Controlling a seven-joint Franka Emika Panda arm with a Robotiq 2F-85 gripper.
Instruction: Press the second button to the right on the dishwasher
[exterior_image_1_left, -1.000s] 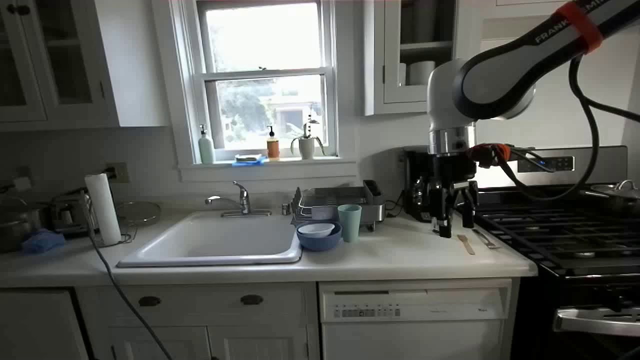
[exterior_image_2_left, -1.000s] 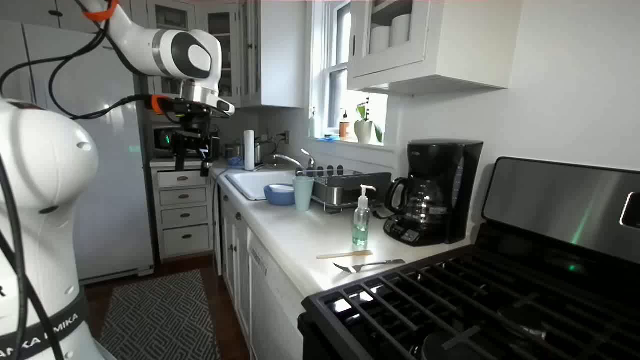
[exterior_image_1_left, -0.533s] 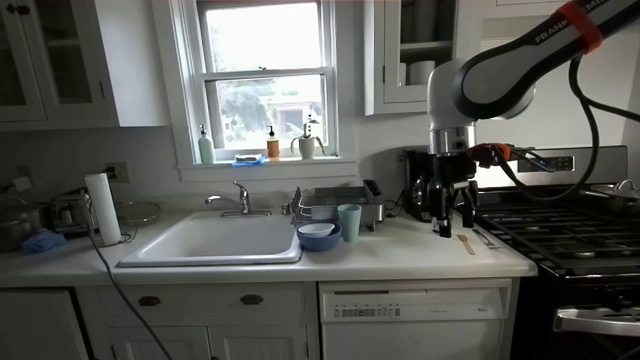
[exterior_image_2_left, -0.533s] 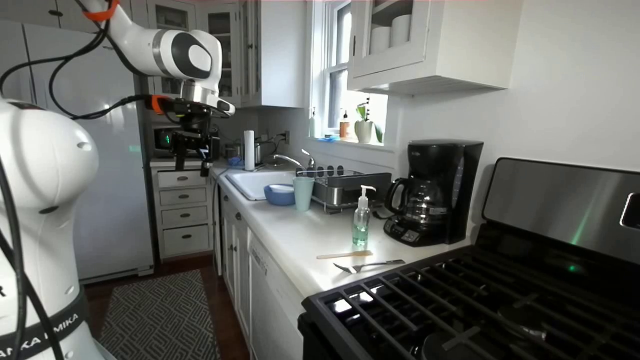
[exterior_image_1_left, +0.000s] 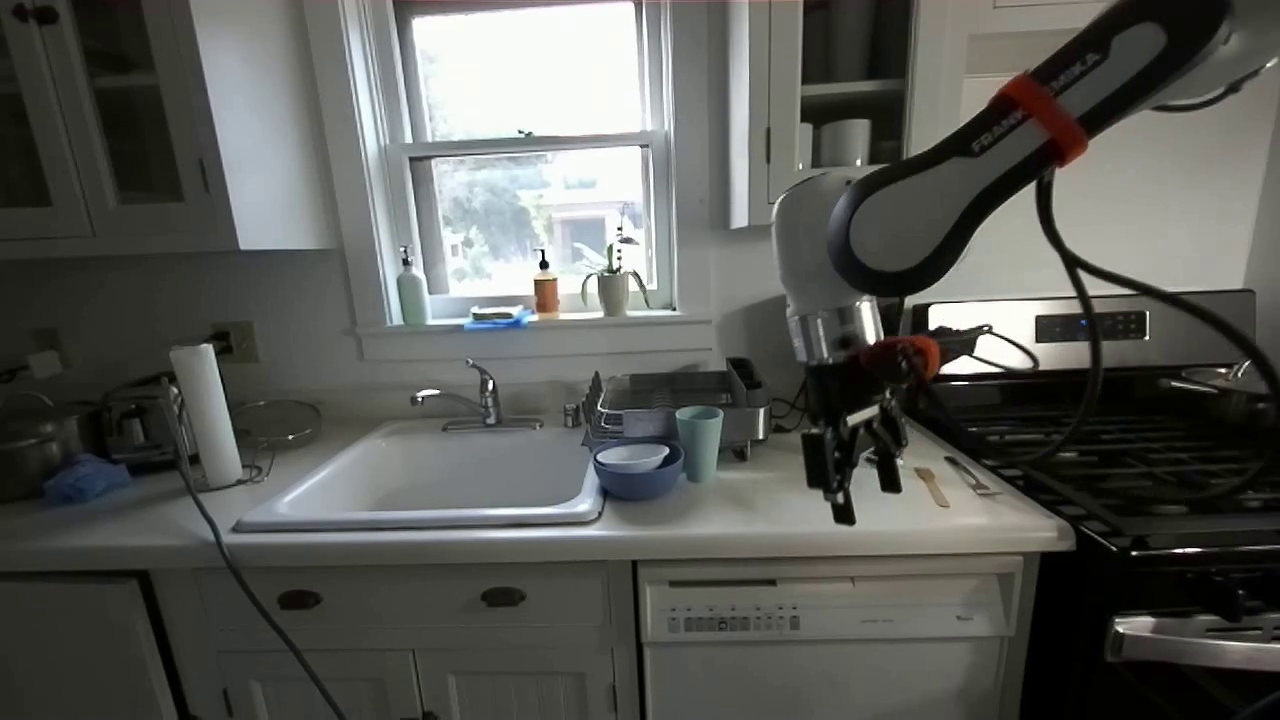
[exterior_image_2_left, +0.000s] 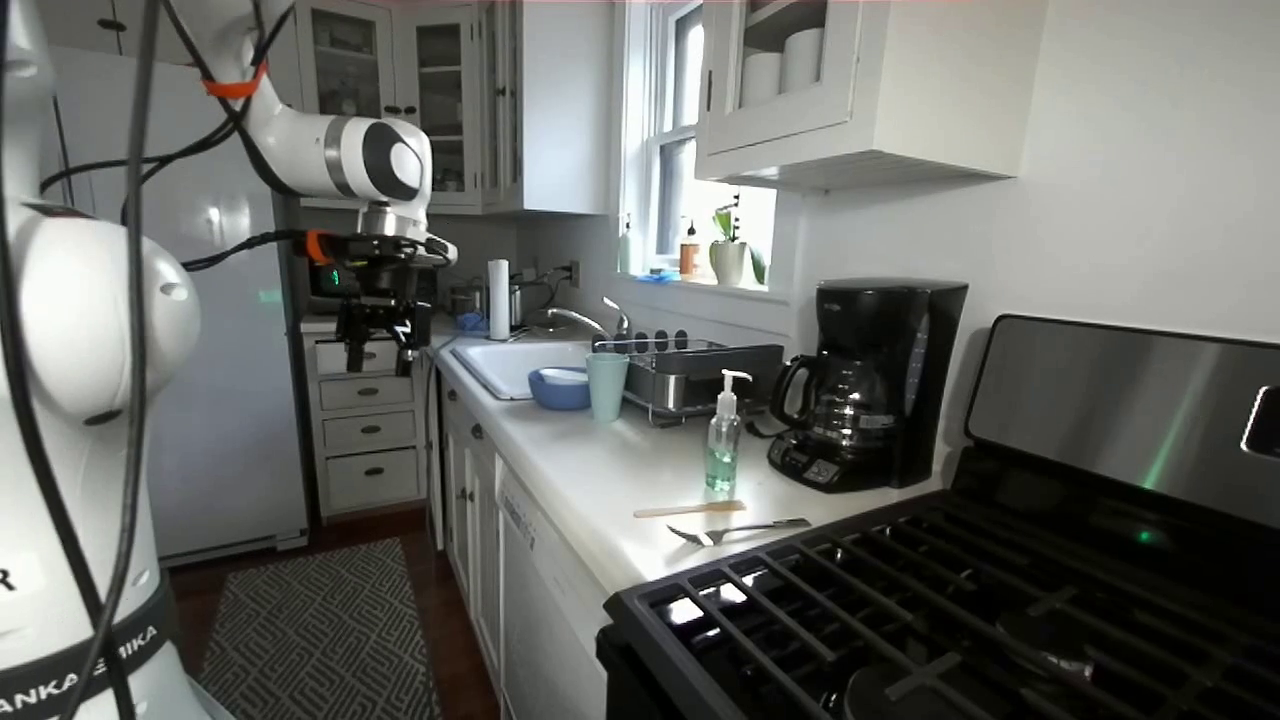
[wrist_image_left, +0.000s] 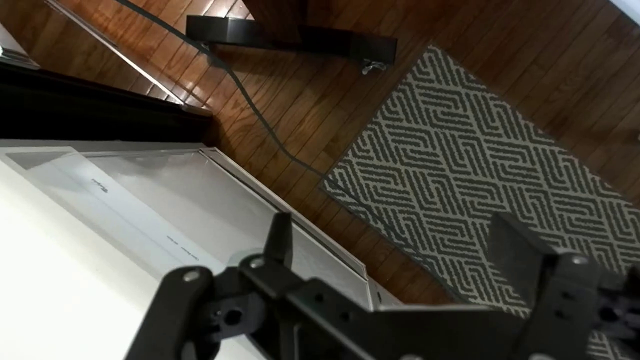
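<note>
The white dishwasher stands under the counter in both exterior views; its front also shows edge-on in an exterior view. A row of tiny dark buttons lies at the left of its top strip. My gripper is open and empty, above and out in front of the dishwasher, apart from it. It also shows in an exterior view. In the wrist view, my open fingers have the floor and rug between them. The dishwasher's top strip shows left of them; the buttons are hidden behind the gripper.
The white counter edge overhangs the dishwasher. A blue bowl, green cup and wooden utensil are on it. The black stove stands to the right. A cable crosses the floor and patterned rug.
The arm has swung left in an exterior view, and the gripper has come lower and tilted. The gripper stays open. The dishwasher and counter objects have not moved.
</note>
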